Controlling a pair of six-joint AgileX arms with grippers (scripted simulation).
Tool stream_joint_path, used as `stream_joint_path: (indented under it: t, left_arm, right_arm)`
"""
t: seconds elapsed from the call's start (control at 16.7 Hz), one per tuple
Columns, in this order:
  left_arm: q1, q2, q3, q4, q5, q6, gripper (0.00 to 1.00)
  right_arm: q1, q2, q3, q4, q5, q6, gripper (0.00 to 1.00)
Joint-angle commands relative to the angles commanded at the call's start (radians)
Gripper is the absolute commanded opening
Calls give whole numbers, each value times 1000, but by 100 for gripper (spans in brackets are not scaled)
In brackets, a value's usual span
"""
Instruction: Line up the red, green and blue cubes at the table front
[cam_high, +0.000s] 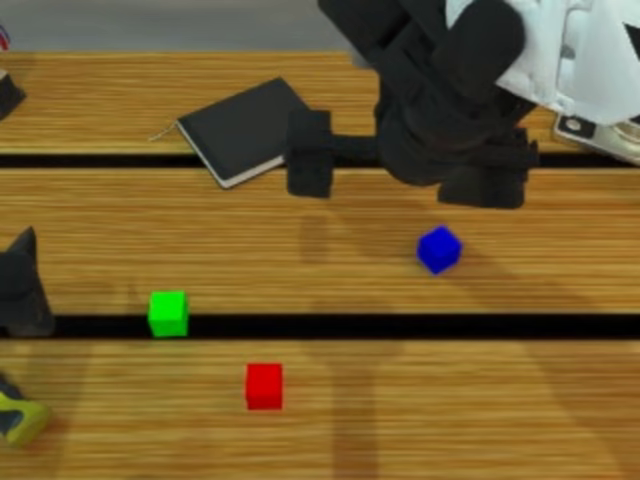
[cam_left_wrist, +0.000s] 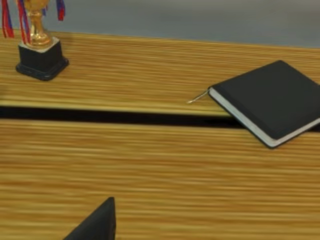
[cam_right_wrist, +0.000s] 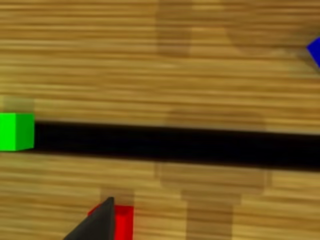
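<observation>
The red cube (cam_high: 264, 386) rests on the front plank, left of centre. The green cube (cam_high: 168, 313) sits on the black gap behind that plank, farther left. The blue cube (cam_high: 438, 249) lies turned on the middle plank, right of centre. My right gripper (cam_high: 400, 172) hangs open high above the back of the table, behind the blue cube, holding nothing. Its wrist view shows the green cube (cam_right_wrist: 16, 131), the red cube (cam_right_wrist: 124, 222) partly behind one fingertip (cam_right_wrist: 100, 222), and a corner of the blue cube (cam_right_wrist: 315, 50). My left gripper (cam_high: 20, 290) is parked open at the left edge.
A black notebook (cam_high: 245, 128) (cam_left_wrist: 272, 100) lies askew at the back, across the rear gap. A gold trophy (cam_left_wrist: 37, 45) on a black base stands at the back left. A yellow-green object (cam_high: 18, 418) sits at the front left edge.
</observation>
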Motion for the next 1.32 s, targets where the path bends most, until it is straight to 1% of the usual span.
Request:
stream_joint_path:
  t: [0.12, 0.24, 0.42, 0.54, 0.72, 0.96, 1.14, 1.32]
  left_arm:
    - [-27, 174, 112, -83, -1, -30, 100]
    - [-55, 363, 227, -172, -2, -62, 100]
    - [-100, 654, 404, -312, -2, -110, 100]
    - [-129, 830, 515, -400, -2, -140, 100]
    - [-169, 1055, 672, -520, -1, -183, 100]
    - [-213, 1308, 854, -647, -1, -232, 100]
    - [-235, 1438, 953, -709, -1, -257, 100]
    - [-247, 1505, 1009, -741, -1, -271, 100]
  right_arm:
    - [-81, -207, -174, 93, 18, -86, 100]
    - [-170, -434, -375, 191, 27, -176, 100]
    - [-309, -781, -696, 347, 25, -316, 100]
    - [-398, -999, -908, 454, 14, -406, 100]
    - [-517, -1286, -1189, 614, -18, -524, 100]
    - [-641, -1574, -1469, 819, -78, -643, 100]
    - [-705, -1727, -1603, 945, -124, -700, 100]
    - [-739, -1817, -1669, 1018, -153, -728, 100]
